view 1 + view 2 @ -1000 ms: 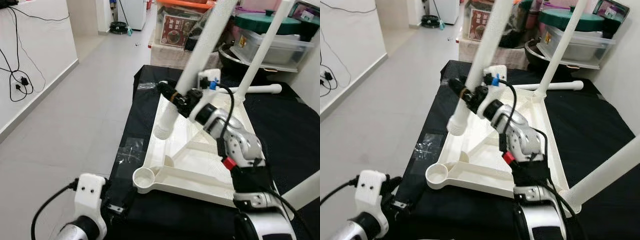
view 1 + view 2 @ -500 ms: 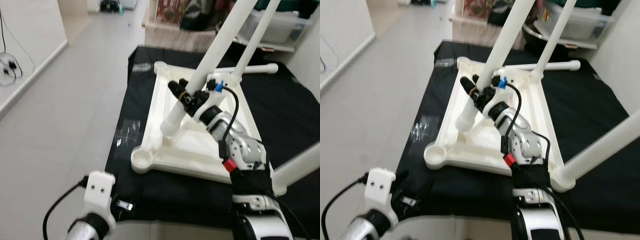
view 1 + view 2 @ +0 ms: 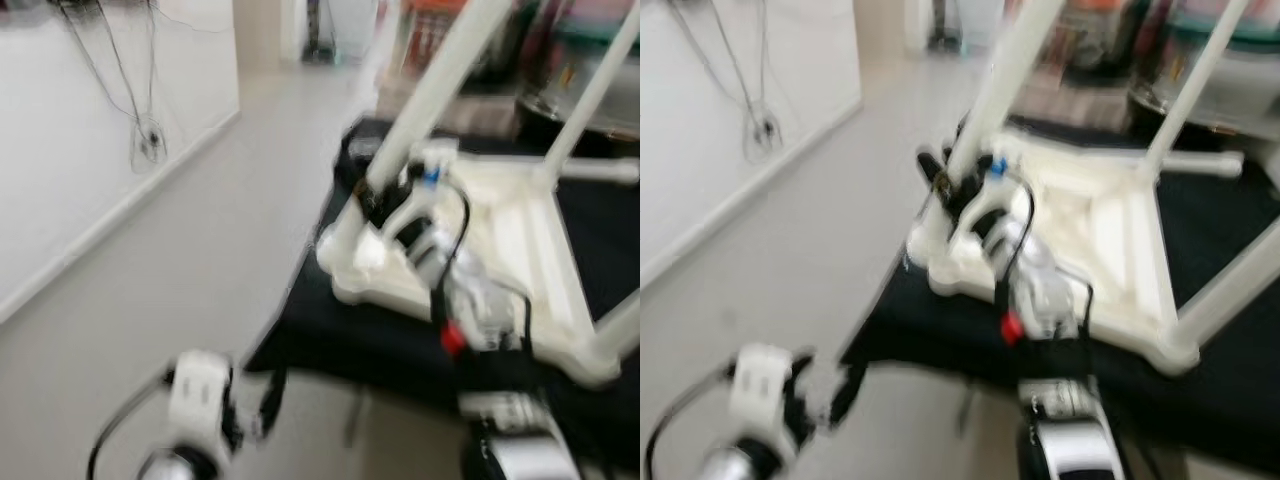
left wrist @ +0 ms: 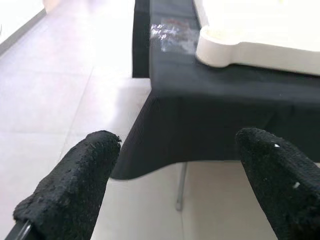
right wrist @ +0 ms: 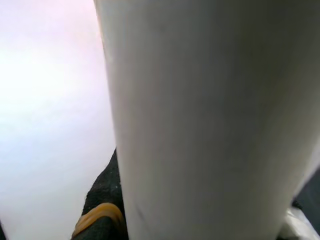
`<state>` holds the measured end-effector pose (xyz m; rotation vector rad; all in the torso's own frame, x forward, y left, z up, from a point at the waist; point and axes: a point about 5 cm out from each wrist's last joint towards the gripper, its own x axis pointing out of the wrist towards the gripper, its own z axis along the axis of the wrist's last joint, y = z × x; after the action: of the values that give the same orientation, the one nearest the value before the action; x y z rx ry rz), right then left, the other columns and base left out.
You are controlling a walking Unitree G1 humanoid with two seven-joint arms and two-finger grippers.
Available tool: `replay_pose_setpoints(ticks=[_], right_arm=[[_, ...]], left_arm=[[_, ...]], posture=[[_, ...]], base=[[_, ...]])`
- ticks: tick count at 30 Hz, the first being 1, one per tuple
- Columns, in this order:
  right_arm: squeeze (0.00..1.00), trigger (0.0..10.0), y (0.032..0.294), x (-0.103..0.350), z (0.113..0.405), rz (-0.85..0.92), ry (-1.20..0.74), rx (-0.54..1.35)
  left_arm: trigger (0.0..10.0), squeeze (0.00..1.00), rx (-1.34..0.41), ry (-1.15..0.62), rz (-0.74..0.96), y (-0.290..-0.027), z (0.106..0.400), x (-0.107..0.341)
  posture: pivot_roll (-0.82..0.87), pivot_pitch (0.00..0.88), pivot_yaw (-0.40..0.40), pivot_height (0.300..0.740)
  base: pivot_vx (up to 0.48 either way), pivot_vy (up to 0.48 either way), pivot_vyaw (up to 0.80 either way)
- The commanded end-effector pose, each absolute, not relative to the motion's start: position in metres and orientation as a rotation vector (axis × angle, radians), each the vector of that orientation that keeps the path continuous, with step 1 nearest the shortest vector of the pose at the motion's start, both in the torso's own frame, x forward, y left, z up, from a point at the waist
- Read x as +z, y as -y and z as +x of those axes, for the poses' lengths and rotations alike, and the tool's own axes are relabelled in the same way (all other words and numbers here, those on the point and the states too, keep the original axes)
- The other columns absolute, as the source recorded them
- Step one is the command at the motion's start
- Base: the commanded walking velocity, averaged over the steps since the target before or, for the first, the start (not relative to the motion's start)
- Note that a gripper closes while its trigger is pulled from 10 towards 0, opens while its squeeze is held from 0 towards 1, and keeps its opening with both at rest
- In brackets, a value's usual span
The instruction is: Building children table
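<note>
Right gripper (image 3: 378, 196) fingers clamped low on rigid, smooth table leg (image 3: 430, 92), near upturned table's (image 3: 520, 235) corner socket; likely light, slippery; left gripper (image 4: 172, 195) fingers spread, empty

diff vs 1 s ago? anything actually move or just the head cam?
The head camera swung and blurred. The right tool still grips the white table leg, whose lower end now sits at the near corner of the upturned tabletop; earlier it hung above the tray interior. Left tool still open, idle, low beside the black-draped bench.
</note>
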<state>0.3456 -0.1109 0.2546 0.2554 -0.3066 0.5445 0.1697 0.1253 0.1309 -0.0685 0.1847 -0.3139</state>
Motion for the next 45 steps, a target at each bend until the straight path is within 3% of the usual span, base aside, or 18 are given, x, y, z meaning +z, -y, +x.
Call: replay_pose_setpoints(ticks=[1, 8, 28, 45], right_arm=[[0.00, 10.0, 0.118, 0.258, 0.344, 0.241, 0.338, 0.505], [0.00, 10.0, 0.119, 0.236, 0.313, 0.153, 0.323, 0.444], [0.00, 10.0, 0.109, 0.252, 0.324, 0.174, 0.384, 0.478], [0.00, 10.0, 0.111, 0.253, 0.328, 0.169, 0.392, 0.474]], left_arm=[[10.0, 0.00, -0.316, -0.166, -0.057, -0.124, 0.170, 0.134], [10.0, 0.00, -0.285, -0.102, 0.003, -0.122, 0.175, 0.142], [10.0, 0.00, -0.154, 0.060, 0.053, -0.134, 0.198, 0.175], [10.0, 0.00, -0.150, 0.063, 0.090, -0.138, 0.200, 0.173]], posture=[[0.12, 0.048, -0.124, 0.740], [0.10, 0.050, -0.111, 0.740], [0.12, 0.043, -0.128, 0.740], [0.11, 0.040, -0.132, 0.740]], base=[[0.000, 0.000, 0.00], [0.000, 0.000, 0.00], [0.000, 0.000, -0.18], [0.000, 0.000, 0.00]])
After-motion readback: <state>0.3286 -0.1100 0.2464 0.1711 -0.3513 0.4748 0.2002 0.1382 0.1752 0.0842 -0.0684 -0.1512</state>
